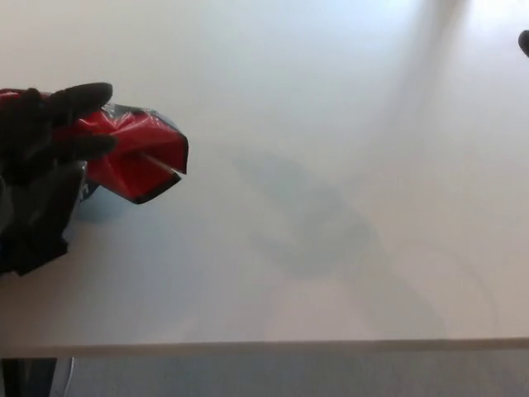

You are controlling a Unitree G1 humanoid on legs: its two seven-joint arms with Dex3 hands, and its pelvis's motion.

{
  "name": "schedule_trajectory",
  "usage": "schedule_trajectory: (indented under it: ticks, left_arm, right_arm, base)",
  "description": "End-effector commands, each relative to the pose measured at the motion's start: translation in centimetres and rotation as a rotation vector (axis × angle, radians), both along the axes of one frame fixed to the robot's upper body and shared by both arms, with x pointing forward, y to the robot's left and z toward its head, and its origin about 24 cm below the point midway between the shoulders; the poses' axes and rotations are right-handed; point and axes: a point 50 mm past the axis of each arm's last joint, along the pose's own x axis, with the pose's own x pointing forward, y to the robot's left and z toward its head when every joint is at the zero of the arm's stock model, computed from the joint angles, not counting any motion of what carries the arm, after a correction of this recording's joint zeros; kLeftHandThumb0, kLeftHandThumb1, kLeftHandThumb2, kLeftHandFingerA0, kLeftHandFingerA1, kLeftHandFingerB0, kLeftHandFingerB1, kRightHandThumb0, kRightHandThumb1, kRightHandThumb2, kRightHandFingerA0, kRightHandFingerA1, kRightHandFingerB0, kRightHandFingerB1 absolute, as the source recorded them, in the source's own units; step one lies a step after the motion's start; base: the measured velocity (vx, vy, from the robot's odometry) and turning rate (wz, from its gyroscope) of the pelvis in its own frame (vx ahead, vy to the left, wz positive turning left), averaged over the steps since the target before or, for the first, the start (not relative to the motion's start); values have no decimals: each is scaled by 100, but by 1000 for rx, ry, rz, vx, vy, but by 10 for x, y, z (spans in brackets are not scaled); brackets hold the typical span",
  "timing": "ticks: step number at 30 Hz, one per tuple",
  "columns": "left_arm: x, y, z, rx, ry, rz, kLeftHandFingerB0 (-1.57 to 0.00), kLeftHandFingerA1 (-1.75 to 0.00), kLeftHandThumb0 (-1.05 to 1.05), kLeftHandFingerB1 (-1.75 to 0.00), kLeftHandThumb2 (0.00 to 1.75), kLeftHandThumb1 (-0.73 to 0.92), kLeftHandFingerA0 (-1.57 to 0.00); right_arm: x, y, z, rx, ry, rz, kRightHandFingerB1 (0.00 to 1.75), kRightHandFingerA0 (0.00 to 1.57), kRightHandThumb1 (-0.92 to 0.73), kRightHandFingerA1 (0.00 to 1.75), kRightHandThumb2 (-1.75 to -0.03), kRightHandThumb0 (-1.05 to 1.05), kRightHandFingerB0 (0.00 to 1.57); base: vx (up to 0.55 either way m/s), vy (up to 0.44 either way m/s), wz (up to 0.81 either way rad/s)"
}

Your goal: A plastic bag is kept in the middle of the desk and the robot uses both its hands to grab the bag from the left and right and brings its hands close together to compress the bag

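The plastic bag (140,157) shows as a crumpled red piece with black edges at the left of the white desk (331,107). My left hand (37,165) comes in from the left edge, with two fingers (83,98) lying over the bag's top and holding it. Part of the bag is hidden behind the hand. Of my right hand (525,41) only a small black tip shows at the top right edge, far from the bag.
The desk's front edge (264,346) runs across the bottom of the picture, with grey floor below it. A faint shadow lies on the desk's middle.
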Motion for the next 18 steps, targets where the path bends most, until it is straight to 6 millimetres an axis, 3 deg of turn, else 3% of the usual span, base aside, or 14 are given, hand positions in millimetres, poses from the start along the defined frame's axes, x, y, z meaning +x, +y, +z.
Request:
schedule_trajectory:
  ticks: [1, 2, 3, 6, 7, 8, 11, 12, 13, 14, 15, 17, 18]
  left_arm:
    - [-11, -12, 18, -119, 8, -158, -20, -47, -81, -34, 79, 92, -28]
    - [-14, -12, 27, -72, -78, -128, -15, -44, -82, -31, 78, 92, -18]
    - [-15, -10, 32, -52, -121, -105, 0, -51, -35, -49, 114, 53, -2]
    - [-14, -6, 36, -54, -131, -90, 0, -51, -35, -49, 114, 53, -2]
    - [-14, 11, 36, -76, -139, -24, -12, -39, -83, -21, 122, 85, 0]
    - [-15, 36, 37, -113, -156, 75, -12, -39, -83, -21, 122, 85, 0]
    - [-15, 37, 38, -114, -157, 73, -12, -39, -83, -21, 122, 85, 0]
    - [-15, 41, 39, 23, -44, -18, -27, -40, -72, -32, 68, 92, -29]
    - [-16, 46, 40, 181, 108, -133, -27, -40, -72, -32, 68, 92, -29]
    - [-14, 45, 40, 233, 202, -213, -20, -41, -74, -30, 68, 92, -25]
    - [-7, 47, 38, 247, 308, -305, -1, -50, -35, -48, 112, 54, -5]
    - [0, 53, 37, 223, 329, -322, -1, -50, -35, -48, 112, 54, -5]
    - [26, 112, 37, 119, 336, 53, -3, -23, -79, -23, 117, 84, 0]
  right_arm:
    - [-25, 1, 4, 13, -71, 53, 28, 3, -75, 44, -114, -89, 13]
    - [-29, -3, 4, 10, -71, 53, 24, 5, -71, 39, -111, -83, 8]
    - [-32, -5, 3, 10, -74, 51, 23, 9, -92, 31, -68, -85, 7]
    - [-35, -6, 2, 11, -77, 47, 23, 9, -92, 31, -68, -85, 7]
    - [-42, -16, -1, -1, -74, 26, 21, 1, -78, 39, -114, -88, 10]
    - [-53, -29, -3, -22, -69, -5, 21, 1, -78, 39, -114, -88, 10]
    - [-54, -29, -4, -23, -70, -1, 21, 1, -78, 39, -114, -88, 10]
    - [-58, -35, -7, 1, -49, -31, 24, 9, -91, 33, -68, -82, 6]
    - [-63, -42, -11, 29, -24, -68, 24, 9, -91, 33, -68, -82, 6]
    - [-64, -44, -13, 43, -9, -80, 23, 9, -92, 32, -68, -83, 6]
    - [-62, -43, -16, 55, 5, -87, 23, 9, -92, 32, -70, -83, 5]
    - [-61, -43, -17, 55, 4, -88, 23, 9, -92, 32, -70, -83, 5]
    - [-64, -42, -20, 44, 9, -81, 21, 2, -75, 38, -113, -87, 9]
  base:
    - [0, 0, 0]
    - [0, 0, 0]
    - [0, 0, 0]
    - [0, 0, 0]
    - [0, 0, 0]
    - [0, 0, 0]
    - [0, 0, 0]
    - [0, 0, 0]
    - [0, 0, 0]
    - [0, 0, 0]
    - [0, 0, 0]
    - [0, 0, 0]
    - [0, 0, 0]
